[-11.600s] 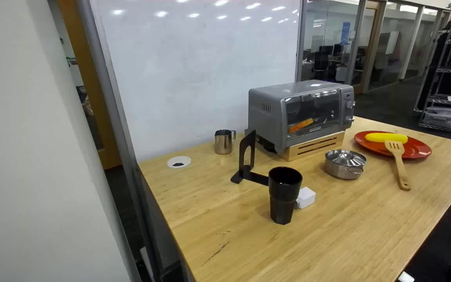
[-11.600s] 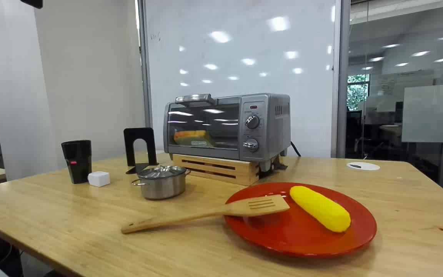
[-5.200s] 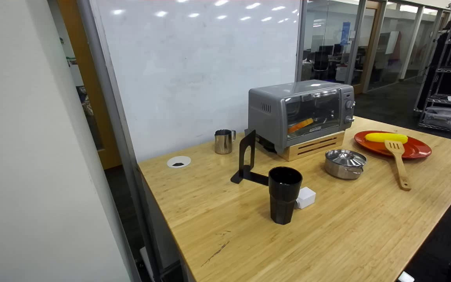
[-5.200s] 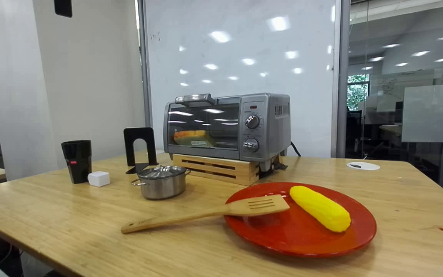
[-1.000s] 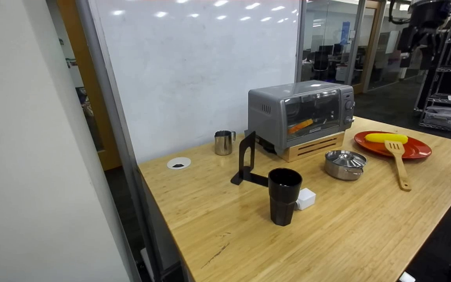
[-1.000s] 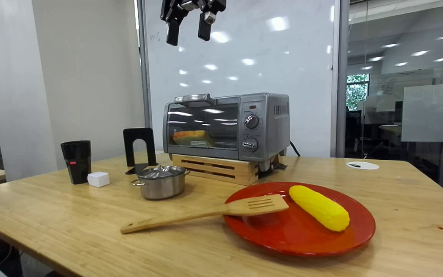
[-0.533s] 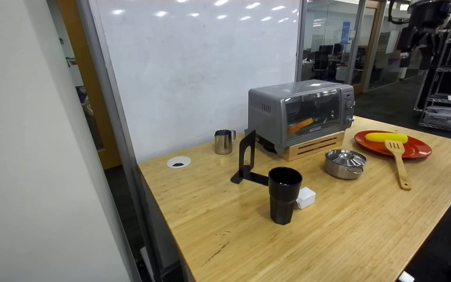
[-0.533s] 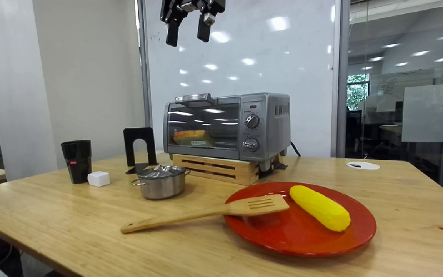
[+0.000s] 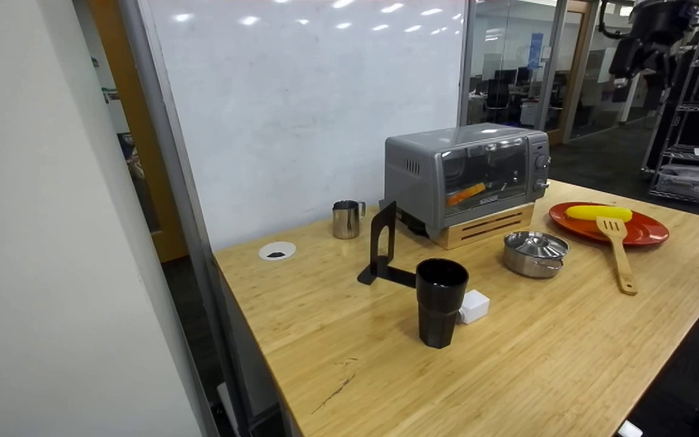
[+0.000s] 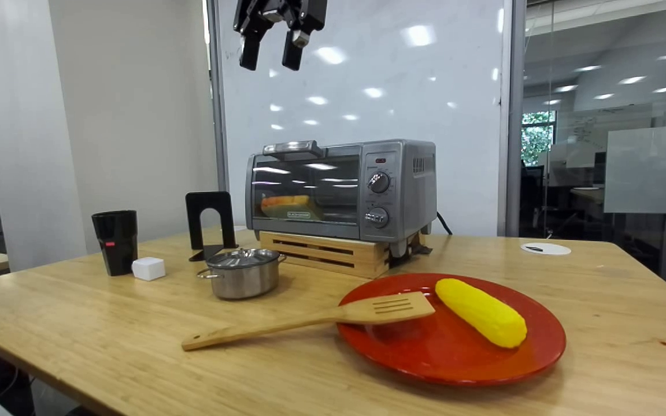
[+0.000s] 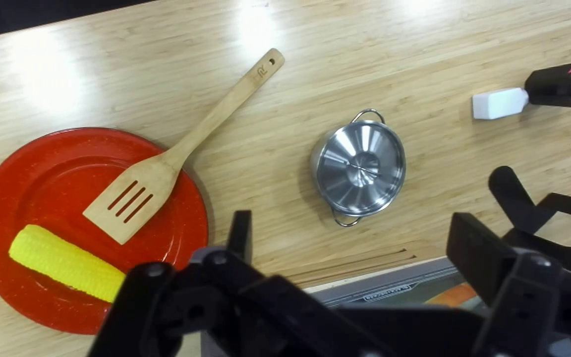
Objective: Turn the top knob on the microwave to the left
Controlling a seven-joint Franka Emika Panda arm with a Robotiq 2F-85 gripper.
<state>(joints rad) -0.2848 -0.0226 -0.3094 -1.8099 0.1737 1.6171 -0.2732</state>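
Observation:
The microwave is a silver-grey toaster oven (image 10: pixel 411 199) on a slatted wooden stand, also in an exterior view (image 9: pixel 413 176). Its top knob (image 10: pixel 378 182) sits on the right-hand control panel above the lower knob (image 10: pixel 376 218); the top knob also shows edge-on (image 9: pixel 542 162). An orange-edged item shows behind the glass. My gripper (image 10: pixel 270 62) hangs high in the air, fingers pointing down, open and empty, apart from the oven; it also shows in an exterior view (image 9: pixel 644 76). In the wrist view, my open fingers (image 11: pixel 352 220) partly cover the oven front (image 11: pixel 384 285); the knobs are hidden there.
A lidded steel pot (image 10: pixel 246 280) stands before the oven. A red plate (image 10: pixel 454 367) holds yellow corn (image 10: pixel 480 312) and a wooden spatula's head (image 10: pixel 388 309). A black bookend (image 10: pixel 210 216), black cup (image 10: pixel 116 242) and white block (image 10: pixel 148 268) stand nearby. A steel pitcher (image 9: pixel 346 220) stands beside the oven.
My gripper has come down into both exterior views from above, and in the last half second has shifted slightly left in both. It stays open. The oven and knobs look unchanged.

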